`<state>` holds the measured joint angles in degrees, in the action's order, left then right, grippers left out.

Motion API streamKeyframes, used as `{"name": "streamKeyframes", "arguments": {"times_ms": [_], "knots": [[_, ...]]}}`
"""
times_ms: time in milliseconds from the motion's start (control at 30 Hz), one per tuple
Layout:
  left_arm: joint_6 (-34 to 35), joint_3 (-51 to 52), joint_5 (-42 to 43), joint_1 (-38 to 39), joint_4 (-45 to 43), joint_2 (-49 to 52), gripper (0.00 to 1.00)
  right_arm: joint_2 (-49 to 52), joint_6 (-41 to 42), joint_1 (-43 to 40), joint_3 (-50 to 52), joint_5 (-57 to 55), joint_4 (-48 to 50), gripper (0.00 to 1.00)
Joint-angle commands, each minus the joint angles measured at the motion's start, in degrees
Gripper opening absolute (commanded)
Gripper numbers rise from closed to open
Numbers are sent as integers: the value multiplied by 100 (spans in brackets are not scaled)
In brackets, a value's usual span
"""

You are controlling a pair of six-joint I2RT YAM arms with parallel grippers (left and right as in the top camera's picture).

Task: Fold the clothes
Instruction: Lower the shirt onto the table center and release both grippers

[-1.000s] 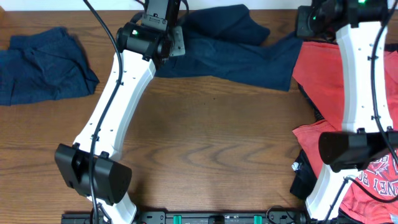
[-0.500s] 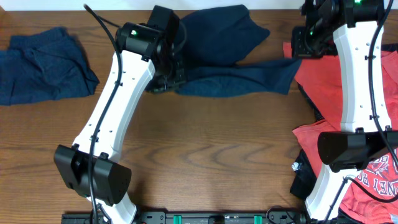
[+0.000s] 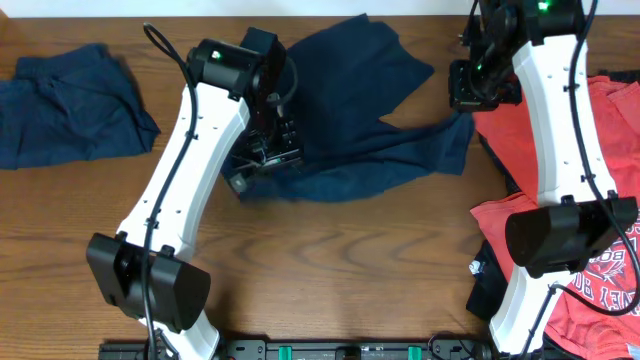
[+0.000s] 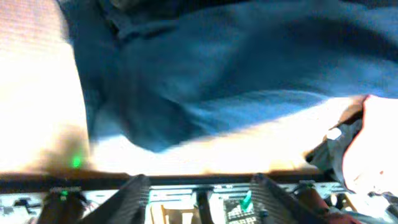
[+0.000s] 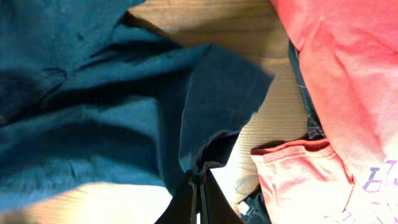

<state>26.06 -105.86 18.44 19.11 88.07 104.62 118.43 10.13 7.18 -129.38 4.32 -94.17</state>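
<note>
Sprawling across the far middle of the table (image 3: 350, 270), the navy shirt (image 3: 350, 150) lies rumpled, one corner drawn toward the red shirts (image 3: 605, 120) on the right. A second navy shirt (image 3: 70, 105) sits bunched far left.

Left wrist view, blurred: the left gripper (image 4: 199, 180) hangs spread at the shirt's edge, with nothing between its fingers.

Right wrist view: the right gripper (image 5: 198, 198) is pressed together, pinching the shirt's hem corner.

The danger is that, with only one corner held, any pull could rope the cloth, drag it onto the red pile, or slip the thin pinch.

The red shirt's printed lettering is cut off and unreadable.
</note>
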Motion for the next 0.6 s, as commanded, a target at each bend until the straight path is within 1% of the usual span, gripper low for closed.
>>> {"name": "streamKeyframes", "arguments": {"times_ms": [0,33,67,100,133,167,333,367,400,433,467,500,533,567], "knots": [[-44,308,-179,-39,-153,-94,67,-68,52,11,162,0,26,19],[-44,411,-177,-39,-214,-94,71,-68,48,-2,199,0,24,37],[-44,503,-177,-39,-254,-94,73,-66,4,-9,216,0,7,44],[-44,616,-175,-39,-295,-94,73,-68,-46,-11,236,0,-11,56],[-44,717,-175,-39,-332,-94,73,-68,-55,-9,256,2,-15,79],[-44,835,-175,-39,-376,-94,73,-68,-55,-9,291,2,-15,99],[-44,1335,-151,-39,-664,-94,73,-66,-83,-9,723,2,177,99],[-42,1440,-151,-39,-756,-94,73,-66,-111,-9,896,0,310,96],[-35,1532,-151,-39,-844,-94,73,-66,-186,-11,1071,2,450,87],[-24,1635,-153,-39,-949,-94,73,-66,-337,-9,1281,24,638,71],[-24,1781,-153,-39,-1117,-94,71,-66,-433,-9,1517,26,846,36],[-24,1882,-157,-39,-1235,-94,68,-66,-470,-7,1727,26,1043,19],[-24,2037,-160,-39,-1436,-94,67,-66,-507,0,1943,35,1246,8],[-22,2173,-181,-46,-1644,-94,61,-66,-599,13,2181,63,1460,5]]}}
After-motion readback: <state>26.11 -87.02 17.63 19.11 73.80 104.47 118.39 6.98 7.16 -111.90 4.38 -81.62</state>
